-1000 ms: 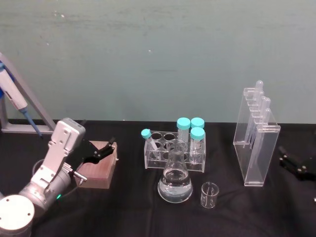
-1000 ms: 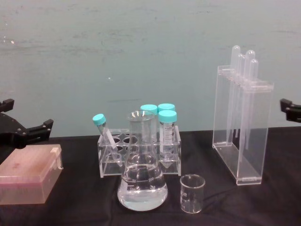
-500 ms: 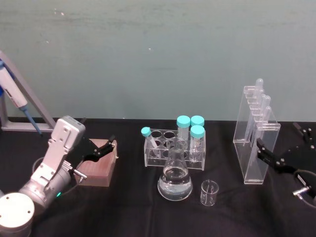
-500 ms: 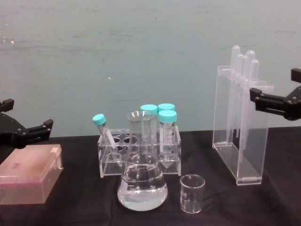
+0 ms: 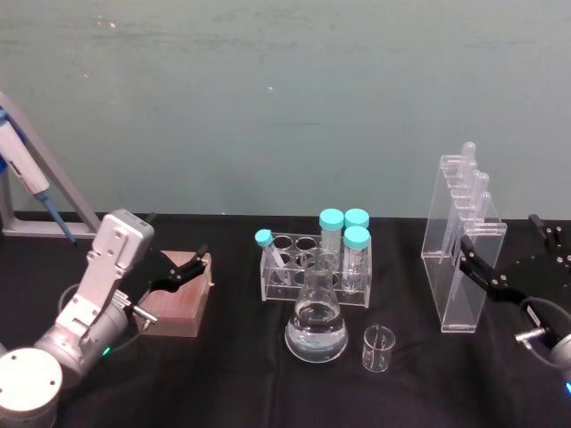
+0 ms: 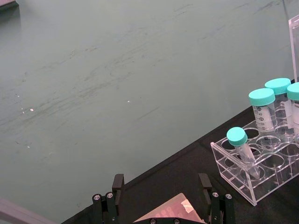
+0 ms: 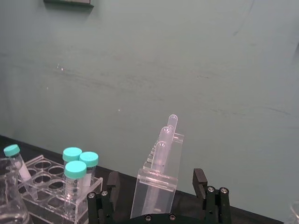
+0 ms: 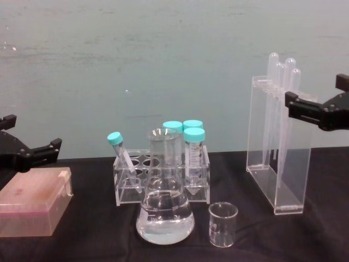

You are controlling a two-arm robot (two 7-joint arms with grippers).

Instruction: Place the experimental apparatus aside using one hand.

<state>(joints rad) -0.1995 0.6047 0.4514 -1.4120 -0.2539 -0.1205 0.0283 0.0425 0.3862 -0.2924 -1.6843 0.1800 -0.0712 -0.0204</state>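
Note:
The tall clear pipette stand [image 5: 464, 259] [image 8: 281, 153] is upright at the right of the black table. Left of it are the small glass beaker [image 5: 378, 349] [image 8: 223, 225] and the conical flask [image 5: 316, 321] [image 8: 164, 202] with clear liquid. My right gripper [image 5: 513, 254] [image 8: 315, 98] hovers open just right of the stand at its upper half, one finger close to its right face, touching nothing. The right wrist view looks between the open fingers of the right gripper [image 7: 156, 179] at the stand [image 7: 159, 196]. My left gripper [image 5: 177, 241] [image 8: 32, 134] [image 6: 161, 184] is open above a pink box.
A clear rack of teal-capped tubes [image 5: 317, 267] [image 8: 163, 174] [image 6: 252, 168] stands behind the flask. The pink box [image 5: 177, 299] [image 8: 32, 202] lies at the left. A blue and white pipettor on a grey frame [image 5: 27, 178] is at the far left. A green wall runs close behind.
My right gripper has come in from the right edge, risen and closed in on the pipette stand's right side. The left arm and the labware have not moved.

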